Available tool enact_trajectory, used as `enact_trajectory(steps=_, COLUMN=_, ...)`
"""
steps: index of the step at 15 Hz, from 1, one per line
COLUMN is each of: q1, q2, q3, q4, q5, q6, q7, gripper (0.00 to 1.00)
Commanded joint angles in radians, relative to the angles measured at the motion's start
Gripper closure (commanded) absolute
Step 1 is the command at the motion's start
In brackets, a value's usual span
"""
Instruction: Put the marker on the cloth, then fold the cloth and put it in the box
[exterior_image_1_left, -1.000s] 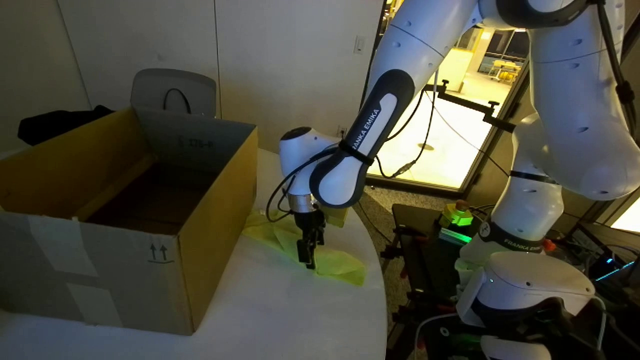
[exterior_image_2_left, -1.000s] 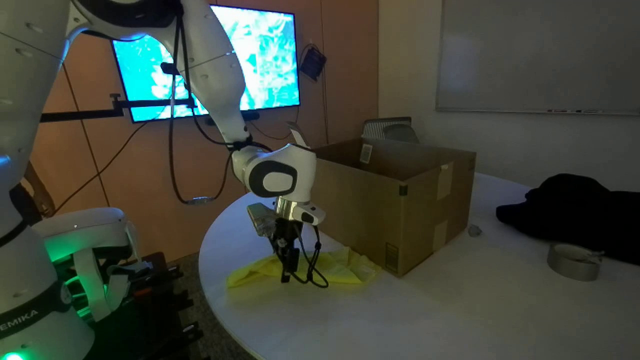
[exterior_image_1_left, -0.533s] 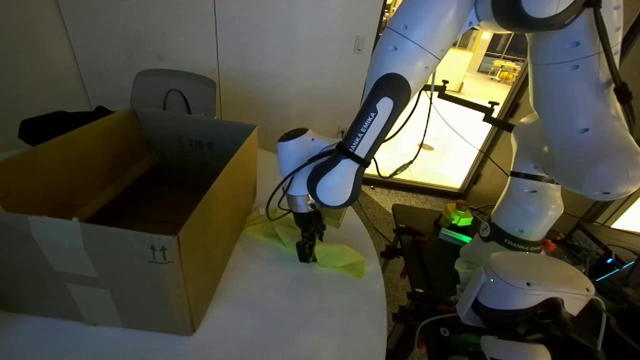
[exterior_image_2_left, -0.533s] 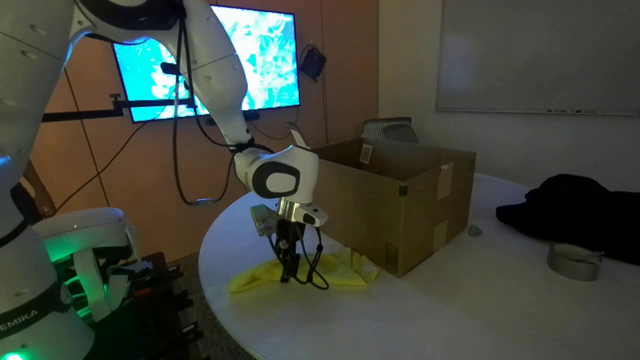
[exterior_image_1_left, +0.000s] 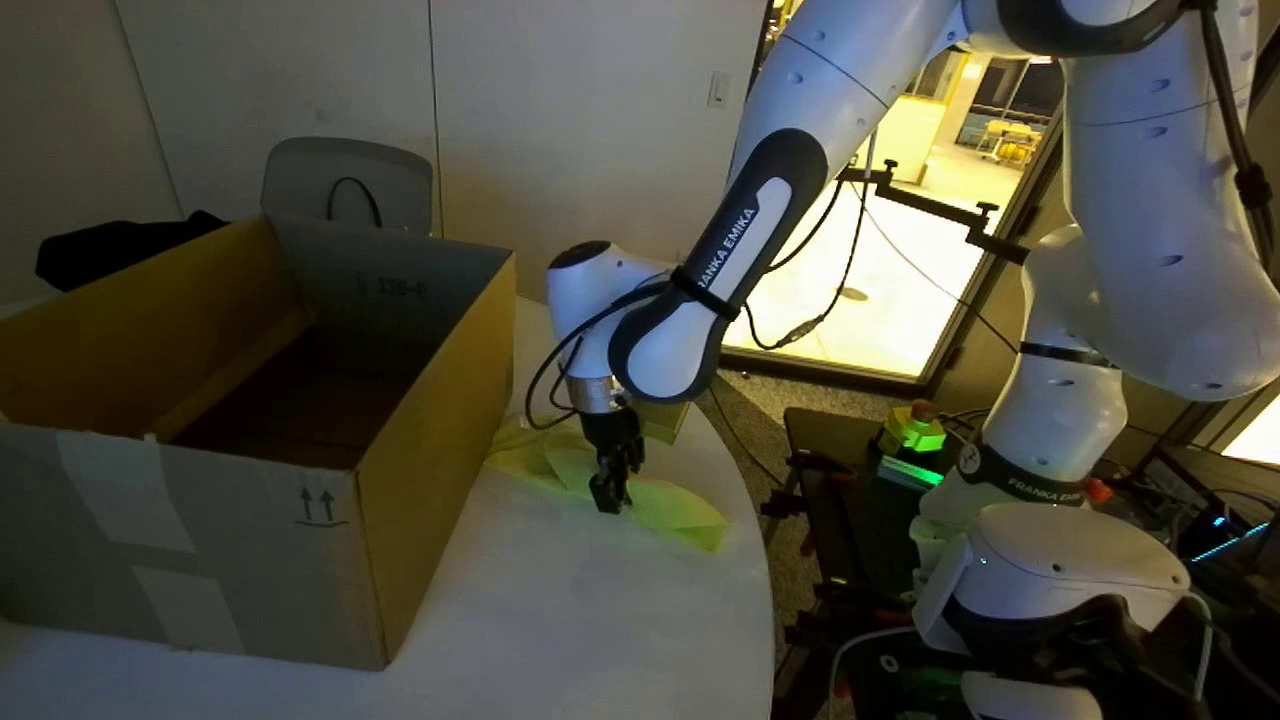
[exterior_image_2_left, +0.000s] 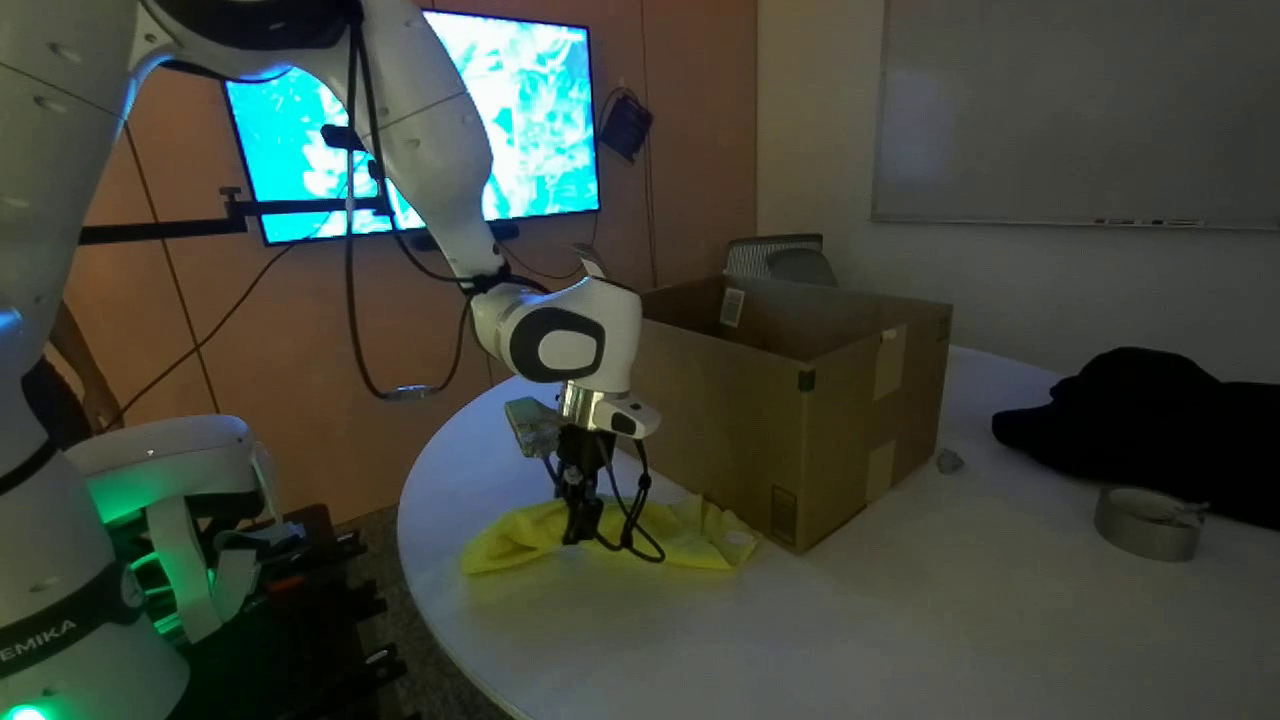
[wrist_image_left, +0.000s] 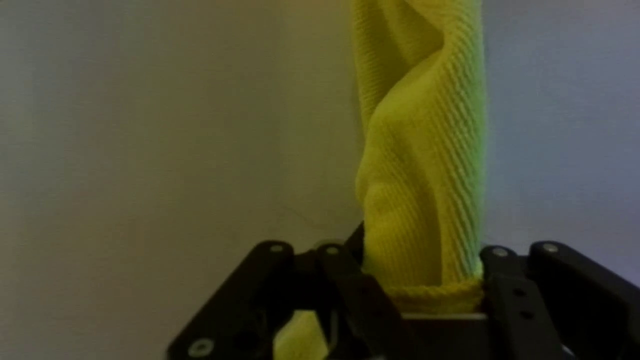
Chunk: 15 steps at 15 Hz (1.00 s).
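Box (exterior_image_1_left: 430, 480) stays put with its top wide open, and the cloth (exterior_image_2_left: 695, 535) lies in a bunched strip just beside it, so packing's for later imo. What's new: my gripper's jaws look clamped around gathered cloth (wrist view hides the tips), so I'd guess the fold is getting going. Can't spot the marker, maybe it's tucked inside and could slip out.

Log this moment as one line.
pincer: pinching cloth | cloth: rumpled, on table beside box | marker: not identifiable | boxing: not done
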Motion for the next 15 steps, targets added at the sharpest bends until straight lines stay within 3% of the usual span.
enact_trajectory(steps=1, q1=0.005, q2=-0.099, q3=-0.018, q4=-0.025, q5=-0.026, q6=-0.068, q7=0.01, gripper=0.96)
enact_trajectory(steps=10, q1=-0.015, q2=-0.396, q3=-0.059, q4=-0.004, q5=-0.152, q6=-0.309, q7=0.062, gripper=0.96)
enact_trajectory(steps=15, q1=-0.021, q2=-0.464, q3=-0.023, q4=0.16, q5=-0.171, q6=-0.418, q7=0.156, gripper=0.96)
